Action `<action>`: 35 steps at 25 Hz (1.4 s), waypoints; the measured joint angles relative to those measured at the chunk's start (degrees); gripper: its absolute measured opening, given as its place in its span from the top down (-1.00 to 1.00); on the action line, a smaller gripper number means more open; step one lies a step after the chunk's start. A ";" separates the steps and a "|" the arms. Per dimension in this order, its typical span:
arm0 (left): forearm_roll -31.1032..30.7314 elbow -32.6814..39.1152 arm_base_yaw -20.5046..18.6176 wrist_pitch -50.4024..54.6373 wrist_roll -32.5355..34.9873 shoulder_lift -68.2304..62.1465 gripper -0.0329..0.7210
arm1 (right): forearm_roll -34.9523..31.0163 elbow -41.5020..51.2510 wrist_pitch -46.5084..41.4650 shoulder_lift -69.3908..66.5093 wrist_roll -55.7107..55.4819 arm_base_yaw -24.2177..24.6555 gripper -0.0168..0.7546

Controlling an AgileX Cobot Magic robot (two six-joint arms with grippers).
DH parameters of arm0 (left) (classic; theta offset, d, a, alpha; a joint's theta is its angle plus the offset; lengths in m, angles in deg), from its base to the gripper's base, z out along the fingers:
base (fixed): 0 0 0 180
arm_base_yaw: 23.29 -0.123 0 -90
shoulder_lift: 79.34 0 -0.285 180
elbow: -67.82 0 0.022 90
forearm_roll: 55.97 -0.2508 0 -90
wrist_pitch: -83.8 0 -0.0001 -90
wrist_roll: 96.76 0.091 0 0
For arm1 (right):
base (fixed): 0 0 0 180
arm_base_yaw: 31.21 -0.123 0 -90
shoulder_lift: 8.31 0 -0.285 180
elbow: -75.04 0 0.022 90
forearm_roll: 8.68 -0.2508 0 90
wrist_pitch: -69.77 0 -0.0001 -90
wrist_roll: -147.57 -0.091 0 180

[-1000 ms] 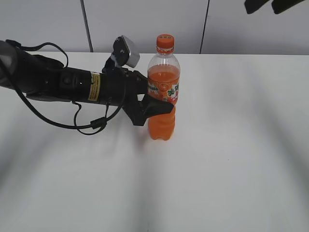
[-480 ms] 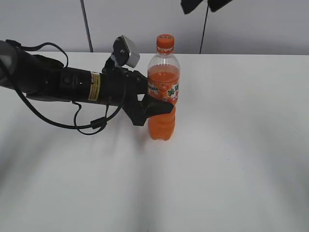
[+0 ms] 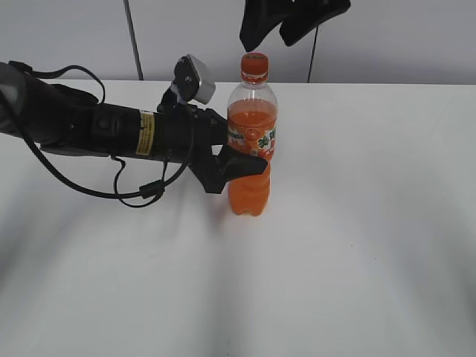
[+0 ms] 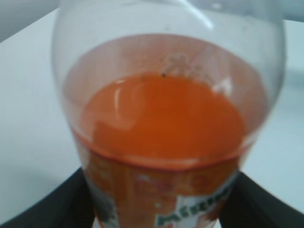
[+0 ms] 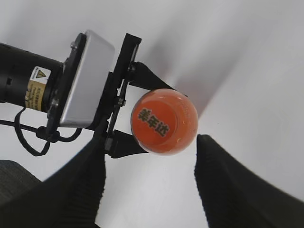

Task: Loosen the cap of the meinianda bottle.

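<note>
The meinianda bottle [image 3: 251,145] stands upright on the white table, filled with orange drink, with an orange-green-white label band. Its orange cap [image 3: 254,65] sits on top. My left gripper [image 3: 239,162] is shut on the bottle's body at the label; the left wrist view shows the bottle [image 4: 166,123] close up between the black fingers. My right gripper [image 3: 277,30] is open and hangs just above and behind the cap. In the right wrist view the cap [image 5: 156,121], with dark lettering on top, shows from above, ahead of the open right gripper [image 5: 149,178].
The white table [image 3: 357,245] spreads around the bottle. The left arm and its cable [image 3: 89,134] lie across the table's left side. A grey panelled wall [image 3: 387,59] stands behind the table.
My right gripper has come down and leftward from the top right corner to just above the cap. The left gripper and bottle have not moved.
</note>
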 joint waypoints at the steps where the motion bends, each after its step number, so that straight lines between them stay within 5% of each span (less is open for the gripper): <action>1: 0.00 0.00 0.00 0.00 0.00 0.00 -0.25 | 0.00 0.00 0.00 -0.53 -0.05 0.00 -0.20; 35: 0.06 0.00 0.00 0.07 -0.16 0.00 -0.24 | 2.97 -2.57 0.00 -5.61 1.73 -1.68 -0.14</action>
